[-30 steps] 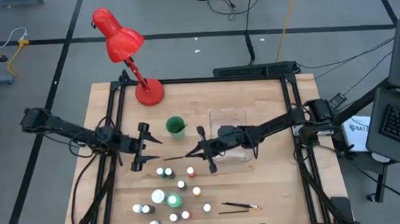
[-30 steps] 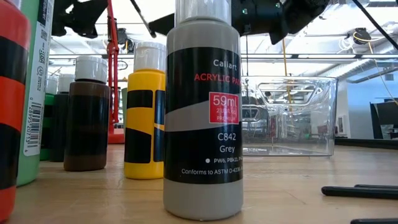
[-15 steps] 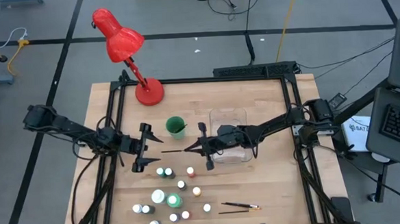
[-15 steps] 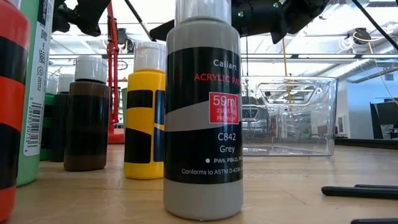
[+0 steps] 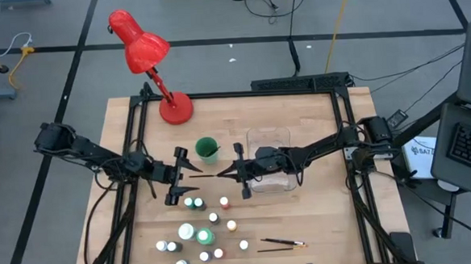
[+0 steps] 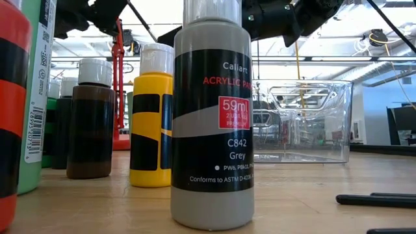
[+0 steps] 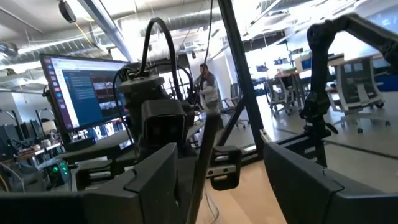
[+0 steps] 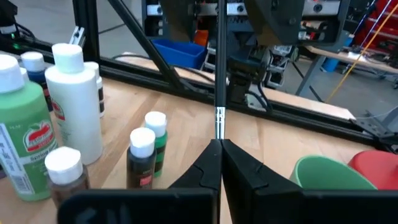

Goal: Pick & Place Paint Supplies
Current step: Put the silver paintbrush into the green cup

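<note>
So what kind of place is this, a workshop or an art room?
Most likely a robotics lab or open workshop. A computer monitor glows behind the arms, cables trail across the floor, and rows of desks and office chairs fill the hall beyond.

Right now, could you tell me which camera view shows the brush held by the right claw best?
The right wrist view: the brush runs straight out from the shut right claw toward the left claw. The high view shows it as a thin line between both claws. The left wrist view shows only a blurred shaft; the low view shows it as a thin dark stick at the top.
</note>
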You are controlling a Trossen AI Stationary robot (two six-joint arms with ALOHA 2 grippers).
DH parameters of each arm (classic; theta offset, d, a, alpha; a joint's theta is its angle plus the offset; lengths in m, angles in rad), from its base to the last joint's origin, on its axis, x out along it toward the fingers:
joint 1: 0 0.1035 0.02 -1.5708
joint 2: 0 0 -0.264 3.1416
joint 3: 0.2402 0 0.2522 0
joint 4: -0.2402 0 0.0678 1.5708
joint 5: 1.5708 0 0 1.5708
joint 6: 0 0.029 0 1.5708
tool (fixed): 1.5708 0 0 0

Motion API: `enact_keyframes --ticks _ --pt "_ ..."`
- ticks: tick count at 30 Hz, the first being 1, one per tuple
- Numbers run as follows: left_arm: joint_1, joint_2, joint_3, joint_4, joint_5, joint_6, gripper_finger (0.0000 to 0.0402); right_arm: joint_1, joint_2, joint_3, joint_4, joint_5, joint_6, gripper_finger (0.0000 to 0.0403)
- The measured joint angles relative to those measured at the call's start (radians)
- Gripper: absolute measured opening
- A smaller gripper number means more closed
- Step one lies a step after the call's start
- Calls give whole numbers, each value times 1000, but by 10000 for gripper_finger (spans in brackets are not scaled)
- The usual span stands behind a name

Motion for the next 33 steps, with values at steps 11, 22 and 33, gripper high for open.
enact_keyframes --ticks 11,22,33 --pt "-13 1 4 1 2 20 130 0 0 0 -19 0 -1 0" --pt "-12 1 3 -32 -29 46 8 -3 0 0 -38 -4 -8 0" --pt "-92 -30 -1 -79 -135 144 3 101 -223 -11 -376 210 -5 47"
